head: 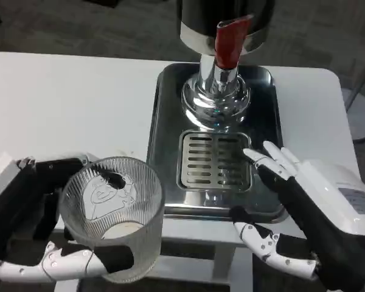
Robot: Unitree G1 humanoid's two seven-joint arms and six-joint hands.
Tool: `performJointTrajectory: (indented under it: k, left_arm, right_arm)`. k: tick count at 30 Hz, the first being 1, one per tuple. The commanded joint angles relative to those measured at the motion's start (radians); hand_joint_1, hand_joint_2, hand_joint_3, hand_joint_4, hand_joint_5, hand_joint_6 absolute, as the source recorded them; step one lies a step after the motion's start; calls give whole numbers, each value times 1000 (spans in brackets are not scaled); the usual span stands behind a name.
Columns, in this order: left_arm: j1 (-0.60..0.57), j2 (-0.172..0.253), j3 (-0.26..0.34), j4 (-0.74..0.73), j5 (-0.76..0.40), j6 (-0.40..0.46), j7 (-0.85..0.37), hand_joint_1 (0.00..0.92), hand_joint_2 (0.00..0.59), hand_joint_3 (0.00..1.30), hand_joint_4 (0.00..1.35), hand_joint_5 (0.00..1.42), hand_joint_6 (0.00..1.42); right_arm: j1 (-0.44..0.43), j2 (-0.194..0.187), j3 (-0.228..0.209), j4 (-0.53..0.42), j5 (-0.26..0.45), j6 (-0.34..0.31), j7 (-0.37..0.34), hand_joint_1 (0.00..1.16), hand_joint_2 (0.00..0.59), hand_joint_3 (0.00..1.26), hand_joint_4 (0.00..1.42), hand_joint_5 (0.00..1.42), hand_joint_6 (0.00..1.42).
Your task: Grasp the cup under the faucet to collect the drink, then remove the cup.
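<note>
White table (67,103) | left hand (42,243) fingers (67,263) wrap cup (112,216) | right hand (298,213) fingers (274,158) spread, holding nothing

No readable text anywhere (label on right robot hand (328,213) blurred)

A clear ribbed cup (112,219) with a little drawing on it is held by the left hand (48,243) near the front edge of the white table (67,103). It is kept upright, to the left of the metal tray (161,140). On the tray, a shiny drink machine (216,91) with a red handle (229,39) is seen above a slotted grate (214,160). The right hand (292,213) is spread wide at the tray's front right corner, and nothing is held in it.
</note>
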Motion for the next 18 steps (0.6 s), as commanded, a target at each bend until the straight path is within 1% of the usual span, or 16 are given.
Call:
performJointTrajectory:
  k: [1, 6, 12, 18]
  left_arm:
    - [-8, -1, -12, -8, -12, -6, -3, 467, 28, 915, 1060, 1281, 1424]
    - [-43, -3, -30, 19, 7, -1, 9, 467, 28, 915, 1060, 1281, 1424]
    - [-110, -17, -51, 62, 47, 15, 35, 467, 28, 915, 1060, 1281, 1424]
    - [-219, -25, -93, 152, 120, 25, 78, 467, 28, 915, 1060, 1281, 1424]
  right_arm:
    - [14, 5, -11, -11, 5, -6, 8, 456, 484, 124, 0, 0, 128]
    - [16, 11, -23, -9, 4, -3, -1, 456, 484, 124, 0, 0, 128]
    - [10, 19, -36, 3, -1, 9, 5, 455, 484, 119, 0, 0, 128]
    - [14, 23, -58, -6, 5, 16, 4, 455, 484, 117, 0, 0, 128]
